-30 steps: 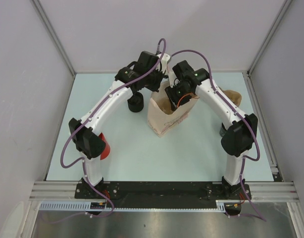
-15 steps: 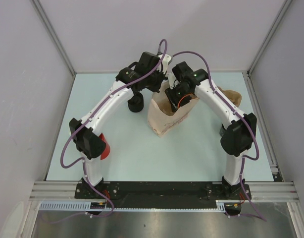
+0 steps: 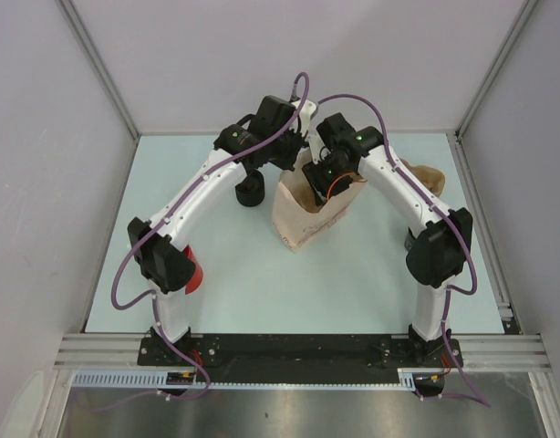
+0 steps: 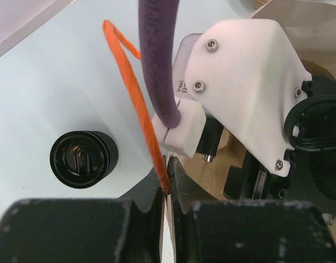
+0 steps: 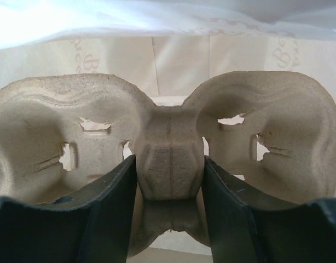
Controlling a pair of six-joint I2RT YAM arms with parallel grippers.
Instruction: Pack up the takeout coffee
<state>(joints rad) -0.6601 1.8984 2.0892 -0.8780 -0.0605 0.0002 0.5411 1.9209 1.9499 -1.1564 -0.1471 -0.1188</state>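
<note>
A brown paper bag (image 3: 298,219) stands open at the middle back of the table. My left gripper (image 4: 169,181) is shut on the bag's rim and its orange twisted handle (image 4: 136,93), holding that side up. My right gripper (image 5: 171,181) reaches down inside the bag (image 5: 179,55). Its two fingers press either side of the centre post of a grey pulp cup carrier (image 5: 171,164), whose two cup wells are empty. A coffee cup with a black lid (image 3: 249,191) stands on the table left of the bag, also in the left wrist view (image 4: 84,159).
A red object (image 3: 195,272) lies near the left arm's elbow. Something of brown paper (image 3: 430,177) sits at the back right behind the right arm. A dark object (image 3: 409,241) shows partly under the right elbow. The right wrist (image 4: 239,93) is close beside my left fingers.
</note>
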